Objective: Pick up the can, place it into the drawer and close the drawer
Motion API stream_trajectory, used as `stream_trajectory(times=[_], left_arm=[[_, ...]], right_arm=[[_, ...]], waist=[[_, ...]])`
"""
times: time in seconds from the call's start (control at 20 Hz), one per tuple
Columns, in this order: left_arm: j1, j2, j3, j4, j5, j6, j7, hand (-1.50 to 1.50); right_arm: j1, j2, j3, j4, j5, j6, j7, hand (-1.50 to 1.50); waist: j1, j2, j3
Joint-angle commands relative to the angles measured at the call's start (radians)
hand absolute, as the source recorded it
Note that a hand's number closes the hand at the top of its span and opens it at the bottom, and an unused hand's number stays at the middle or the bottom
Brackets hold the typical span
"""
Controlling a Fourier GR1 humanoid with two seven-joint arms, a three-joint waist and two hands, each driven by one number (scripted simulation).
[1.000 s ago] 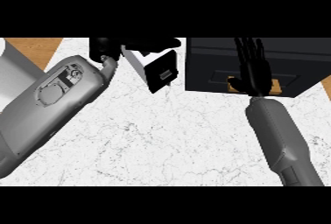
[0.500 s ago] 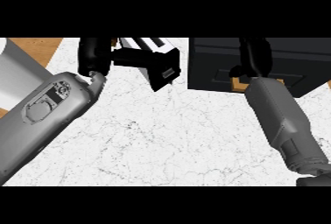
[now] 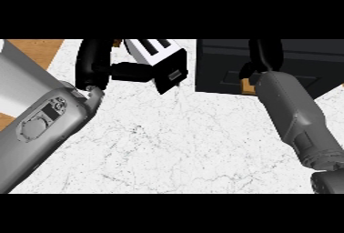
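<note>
Left hand (image 3: 94,63) curled round boxy thing (image 3: 160,58), apparently; right hand (image 3: 265,55) over drawer (image 3: 220,63), grip state unreadable.

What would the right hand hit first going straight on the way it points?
Likely the dark drawer: the right hand points away from the robot and overlaps it in the head view. Contact unclear, depth is hard to read.

Counter (image 3: 174,145) smooth white marble, fine grey veins, brown wood strip (image 3: 33,48) past its upper-left corner, drawer (image 3: 222,63) matt black, left forearm (image 3: 47,123) and right forearm (image 3: 295,113) grey, soft sheen — left hand (image 3: 94,63) black, faintly glossy, boxy thing smooth, white-and-black.
</note>
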Motion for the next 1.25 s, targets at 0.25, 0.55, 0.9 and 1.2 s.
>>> stream_trajectory(times=[0.25, 0.55, 0.9, 1.2], left_arm=[[0.033, 0.021, 0.022, -0.05, -0.003, -0.02, 0.011, -1.5], [0.095, 0.034, 0.03, -0.064, -0.011, -0.019, -0.017, -1.5], [0.152, 0.012, 0.029, -0.082, -0.026, 0.005, -0.035, -1.5], [0.182, 0.06, 0.073, -0.124, -0.029, -0.038, -0.032, -1.5]], right_arm=[[-0.082, 0.08, -0.126, -0.013, -0.154, -0.003, -0.147, -1.5], [-0.079, 0.085, -0.259, -0.036, -0.302, 0.05, -0.28, -1.5], [-0.118, 0.128, -0.411, -0.044, -0.489, 0.195, -0.355, -1.5], [-0.116, 0.105, -0.45, -0.029, -0.54, 0.236, -0.406, -1.5]], waist=[[0.01, 0.002, 0.006], [0.001, -0.003, 0.006], [-0.022, -0.012, 0.004], [-0.026, -0.014, 0.002]])
